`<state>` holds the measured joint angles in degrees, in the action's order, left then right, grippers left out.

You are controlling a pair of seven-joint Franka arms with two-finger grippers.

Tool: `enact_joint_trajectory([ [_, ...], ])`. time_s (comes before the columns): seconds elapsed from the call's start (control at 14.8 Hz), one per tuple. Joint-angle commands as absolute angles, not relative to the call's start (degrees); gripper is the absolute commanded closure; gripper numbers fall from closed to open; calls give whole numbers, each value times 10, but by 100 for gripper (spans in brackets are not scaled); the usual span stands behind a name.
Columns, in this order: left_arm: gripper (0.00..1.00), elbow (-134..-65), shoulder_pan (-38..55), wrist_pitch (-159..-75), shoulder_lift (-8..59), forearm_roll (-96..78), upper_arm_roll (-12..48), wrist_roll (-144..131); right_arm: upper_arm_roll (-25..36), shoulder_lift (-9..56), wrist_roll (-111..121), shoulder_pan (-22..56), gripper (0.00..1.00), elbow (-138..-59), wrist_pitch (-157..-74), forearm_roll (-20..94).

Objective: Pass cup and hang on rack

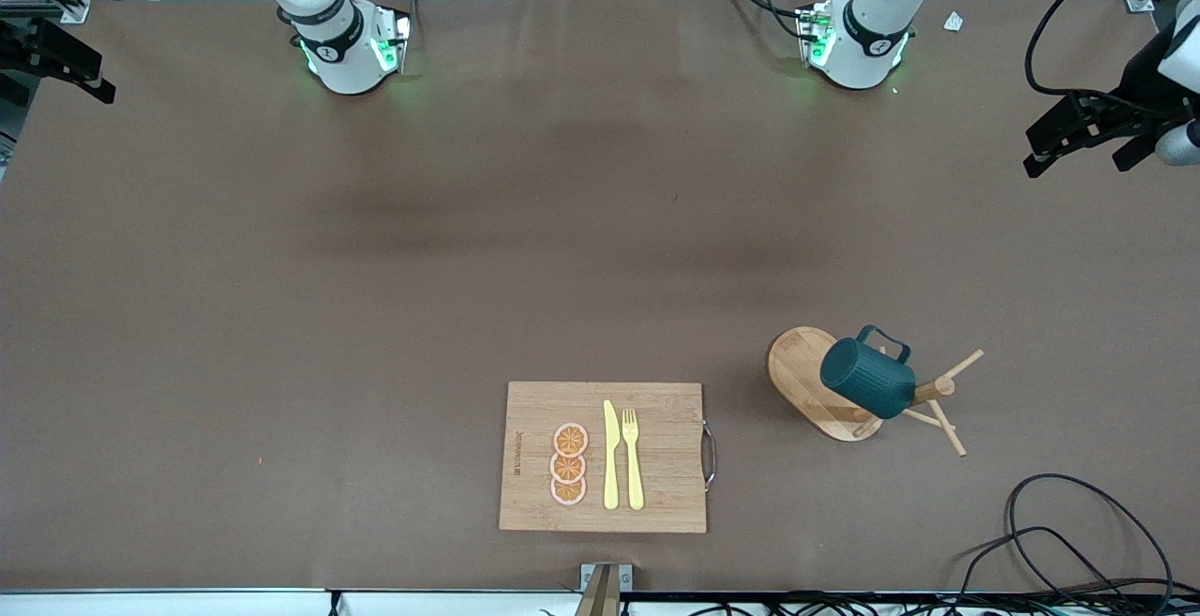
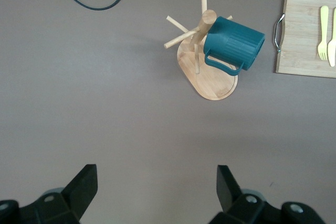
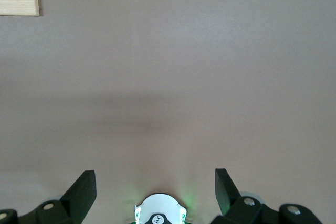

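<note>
The dark teal cup [image 1: 867, 377] hangs tilted on the light wooden rack [image 1: 802, 372], with its handle on a peg next to the central post. The rack stands toward the left arm's end of the table, beside the cutting board. In the left wrist view the cup [image 2: 233, 45] and the rack [image 2: 210, 80] lie well apart from my left gripper [image 2: 156, 174], which is open and empty, high over bare table. My right gripper [image 3: 155, 179] is open and empty too, over bare table by its own base [image 3: 160, 211]. Both grippers show in the front view.
A bamboo cutting board [image 1: 656, 410] with a metal handle carries three orange slices [image 1: 569, 464], a yellow knife [image 1: 610, 457] and a yellow fork [image 1: 633, 458]. Black cables [image 1: 1078, 541] lie at the table corner nearest the front camera, at the left arm's end. My black grippers are held high at the table's ends.
</note>
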<state>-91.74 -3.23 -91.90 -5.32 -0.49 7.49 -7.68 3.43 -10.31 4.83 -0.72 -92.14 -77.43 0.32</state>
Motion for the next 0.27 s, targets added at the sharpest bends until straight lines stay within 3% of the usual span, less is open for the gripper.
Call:
enact_joint_trajectory([
  [0.0,0,-929,-37,-928,-64,-17,71,-55,35,-113,52,-3,0,-932,-774,-7],
  [0.2,0,-921,-37,-937,-57,-18,71,-37,35,-113,51,-3,0,-932,-774,-7],
])
